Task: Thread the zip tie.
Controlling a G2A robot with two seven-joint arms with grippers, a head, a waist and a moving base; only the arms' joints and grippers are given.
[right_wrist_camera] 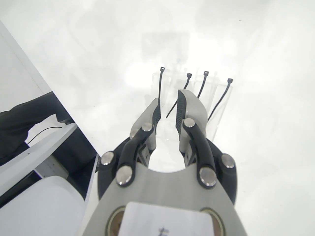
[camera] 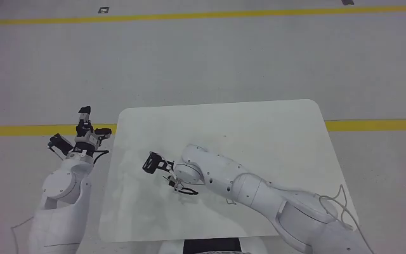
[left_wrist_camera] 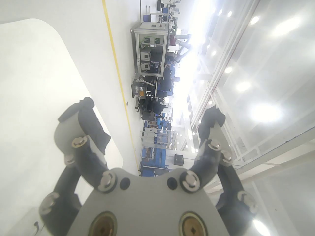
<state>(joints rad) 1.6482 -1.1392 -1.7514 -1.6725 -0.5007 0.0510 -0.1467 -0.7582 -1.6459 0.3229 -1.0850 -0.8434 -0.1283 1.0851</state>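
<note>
Threading has not begun, as far as can be judged. Four black zip ties [right_wrist_camera: 205,72] sit side by side on a clear holder [right_wrist_camera: 169,79], all straight, heads at the end farthest from the right gripper [right_wrist_camera: 168,96], none looped and no tail fed through a head. The right gripper is low over the tabletop [right_wrist_camera: 73,25], right at the holder, fingers parted narrowly with nothing clamped. The second tie [right_wrist_camera: 188,75] runs slantwise into the gap: head just beyond the fingertips, tail end between the two fingers, not pinched. Whether a pad touches it cannot be told. One tie lies just outside one finger, the other two just outside the other finger. The left gripper [left_wrist_camera: 150,108] is spread wide and empty, beyond the tabletop's edge, pointing away and well apart from the ties. Left to do, by my reading: grip that tie, lift it free, bring tail to head, push it through. Nearly the whole job remains.
</note>
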